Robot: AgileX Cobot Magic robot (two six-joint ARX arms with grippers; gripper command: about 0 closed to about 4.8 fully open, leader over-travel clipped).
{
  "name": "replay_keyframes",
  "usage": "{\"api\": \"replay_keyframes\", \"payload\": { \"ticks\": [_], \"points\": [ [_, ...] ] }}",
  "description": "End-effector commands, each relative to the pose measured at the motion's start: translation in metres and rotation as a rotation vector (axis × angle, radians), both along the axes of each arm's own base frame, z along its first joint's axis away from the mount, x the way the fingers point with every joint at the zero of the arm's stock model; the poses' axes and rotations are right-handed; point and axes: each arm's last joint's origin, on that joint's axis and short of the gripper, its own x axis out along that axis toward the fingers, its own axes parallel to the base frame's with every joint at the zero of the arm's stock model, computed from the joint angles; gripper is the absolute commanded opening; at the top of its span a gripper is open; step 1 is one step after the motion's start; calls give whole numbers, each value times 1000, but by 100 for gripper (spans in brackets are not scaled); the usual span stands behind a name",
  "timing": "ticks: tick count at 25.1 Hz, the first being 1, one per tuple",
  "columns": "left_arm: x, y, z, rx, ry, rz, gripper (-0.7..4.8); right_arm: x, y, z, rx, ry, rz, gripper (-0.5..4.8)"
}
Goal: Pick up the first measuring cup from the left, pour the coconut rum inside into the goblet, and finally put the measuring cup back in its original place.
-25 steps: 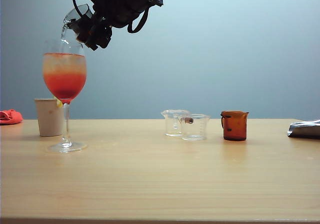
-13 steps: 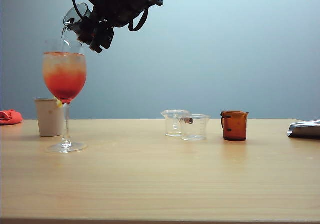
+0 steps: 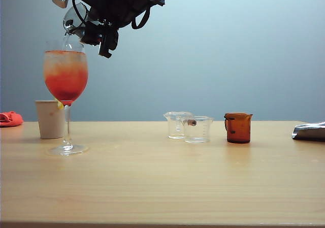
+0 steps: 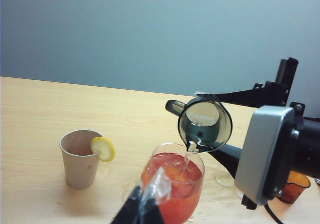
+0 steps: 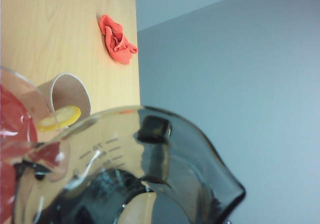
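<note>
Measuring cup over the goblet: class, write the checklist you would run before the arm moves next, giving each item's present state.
1. Right tool grips the measuring cup: ok.
2. Cup's lip is above the goblet mouth, as the left wrist view shows: ok.
3. Coconut rum all poured out: not yet, still pouring.
4. Goblet upright on the table: ok.
5. Goblet not overfull: ok, though the drink is near the rim.
6. Left tool clear of the goblet: ok.

The right arm (image 3: 122,2) is black with looping black cable and a silver-grey rectangular housing (image 4: 262,151).
</note>
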Motion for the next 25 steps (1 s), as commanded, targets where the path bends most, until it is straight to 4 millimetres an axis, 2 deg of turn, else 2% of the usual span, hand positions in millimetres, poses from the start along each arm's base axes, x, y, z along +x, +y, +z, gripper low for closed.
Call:
{"api": "replay_keyframes", "payload": {
  "ticks": [1, 10, 17, 25],
  "points": [
    [-1, 0, 3, 5, -20, -5, -5, -1, 0, 9, -6, -78, 10, -1],
    [-1, 0, 3, 5, -19, -5, -5, -1, 0, 9, -48, -128, 14, -1],
    [-1, 0, 3, 6, -19, -5, -5, -4, 4, 9, -175, -279, 28, -2],
    [-1, 0, 3, 5, -19, -5, -5, -4, 3, 11, -194, -344, 26, -2]
  ]
}}
